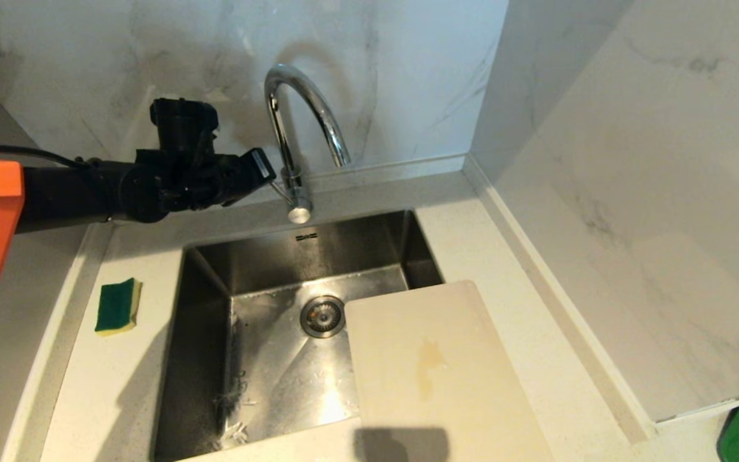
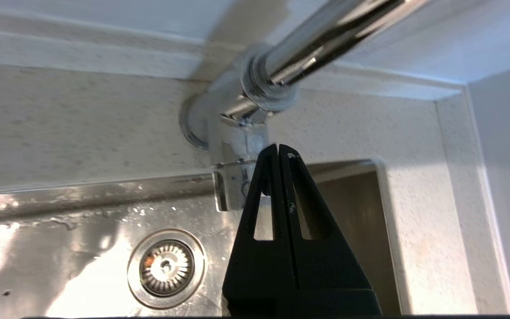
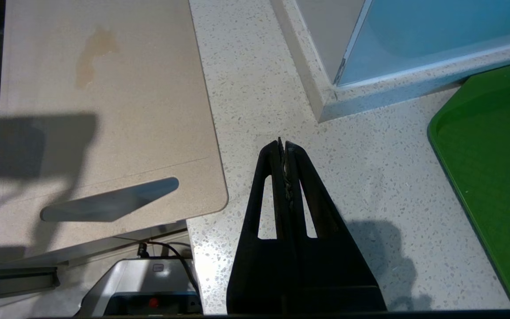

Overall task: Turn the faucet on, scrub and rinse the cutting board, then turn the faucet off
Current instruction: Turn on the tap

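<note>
Head view | chrome gooseneck faucet (image 1: 305, 128) | cream cutting board (image 1: 433, 366), orange-brown stain | both jaws closed, empty

The head view looked steeply down on the sink (image 1: 215, 269) and board (image 1: 433, 366). The left wrist view sat close by the faucet (image 2: 237, 146), sharing the drain (image 2: 165, 267). The right wrist view faced the counter (image 3: 361, 186), sharing the board.
</note>
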Available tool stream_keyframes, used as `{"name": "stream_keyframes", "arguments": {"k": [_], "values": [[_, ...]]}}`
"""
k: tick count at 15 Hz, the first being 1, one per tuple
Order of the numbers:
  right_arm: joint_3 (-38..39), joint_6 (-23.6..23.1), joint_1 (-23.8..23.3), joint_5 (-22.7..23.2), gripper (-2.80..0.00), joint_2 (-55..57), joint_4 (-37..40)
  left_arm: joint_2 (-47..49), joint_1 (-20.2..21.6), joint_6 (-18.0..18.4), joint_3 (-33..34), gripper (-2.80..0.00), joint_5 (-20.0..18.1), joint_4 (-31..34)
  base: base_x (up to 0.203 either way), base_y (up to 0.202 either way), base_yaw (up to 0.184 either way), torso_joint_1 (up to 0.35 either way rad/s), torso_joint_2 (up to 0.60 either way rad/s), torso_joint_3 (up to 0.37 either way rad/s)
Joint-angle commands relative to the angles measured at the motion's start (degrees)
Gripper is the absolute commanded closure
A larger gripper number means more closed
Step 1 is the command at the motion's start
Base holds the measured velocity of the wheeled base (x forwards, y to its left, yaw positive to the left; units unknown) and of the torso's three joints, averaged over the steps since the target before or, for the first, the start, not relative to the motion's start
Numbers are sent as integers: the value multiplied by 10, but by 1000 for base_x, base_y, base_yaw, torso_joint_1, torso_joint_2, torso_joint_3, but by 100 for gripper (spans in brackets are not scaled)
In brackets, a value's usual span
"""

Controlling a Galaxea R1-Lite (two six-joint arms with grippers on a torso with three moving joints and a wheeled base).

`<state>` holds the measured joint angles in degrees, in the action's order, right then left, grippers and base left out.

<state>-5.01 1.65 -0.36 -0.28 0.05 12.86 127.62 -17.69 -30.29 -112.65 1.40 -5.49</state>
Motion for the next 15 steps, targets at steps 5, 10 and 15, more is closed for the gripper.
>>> {"name": "stream_keyframes", "arguments": {"k": [5, 10, 15], "values": [[0, 0, 0, 0, 0, 0, 1, 25, -2, -2, -3, 0, -10, -2, 0, 0, 0, 0, 0, 0], [0, 0, -1, 0, 0, 0, 1, 16, -5, -3, 8, 0, -8, 12, 0, 0, 0, 0, 0, 0], [0, 0, 0, 0, 0, 0, 1, -50, -12, -2, 47, 0, 20, 21, 0, 0, 0, 0, 0, 0]]}}
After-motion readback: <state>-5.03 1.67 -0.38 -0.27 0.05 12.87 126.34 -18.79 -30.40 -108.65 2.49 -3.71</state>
